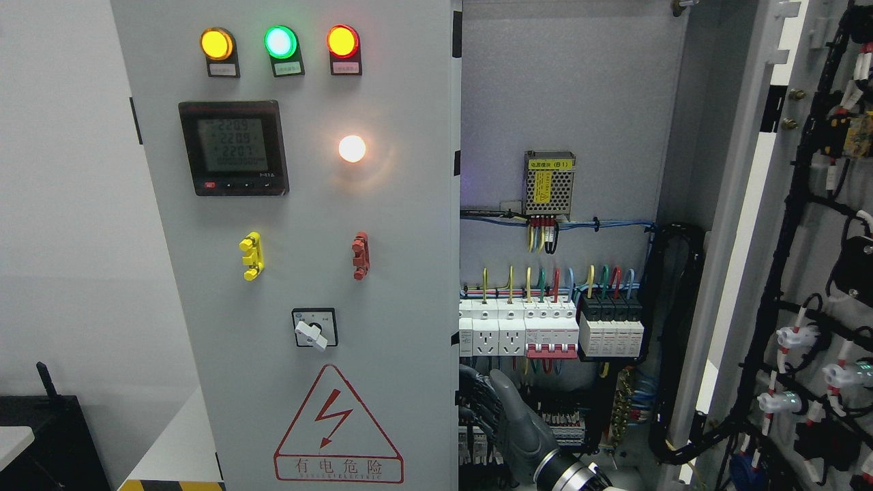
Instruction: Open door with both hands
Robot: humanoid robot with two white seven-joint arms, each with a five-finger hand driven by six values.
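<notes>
- Electrical cabinet, two doors. Left door (pixel 300 273) stands partly ajar, front face toward the camera; right door (pixel 805 273) is swung wide open, its inner side and wiring harness visible at the picture's right.
- One robot hand (pixel 501 416) in view, dark grey, low centre, just right of the left door's free edge (pixel 455 341). Its arm comes in from the bottom edge right of the middle, so it is the right hand.
- Fingers (pixel 477 402) are extended toward the door edge, thumb up. Cannot tell whether they actually grip the edge; any contact point is hidden behind the door.
- Left hand is out of view.
- Left door face: amber, green and red lamps (pixel 279 42) along the top, all lit; digital meter (pixel 233 147) below them; a white lamp (pixel 352 149) lit beside the meter; yellow handle (pixel 251 256) and red handle (pixel 360 256); rotary switch (pixel 314 329); red high-voltage warning triangle (pixel 338 426) at the bottom.
- Inside the cabinet: small power supply (pixel 549 183) on the back plate, row of breakers (pixel 552 331) with coloured wires above them, terminal blocks lower down behind the hand.
- White wall at left, dark box at the lower left corner.
</notes>
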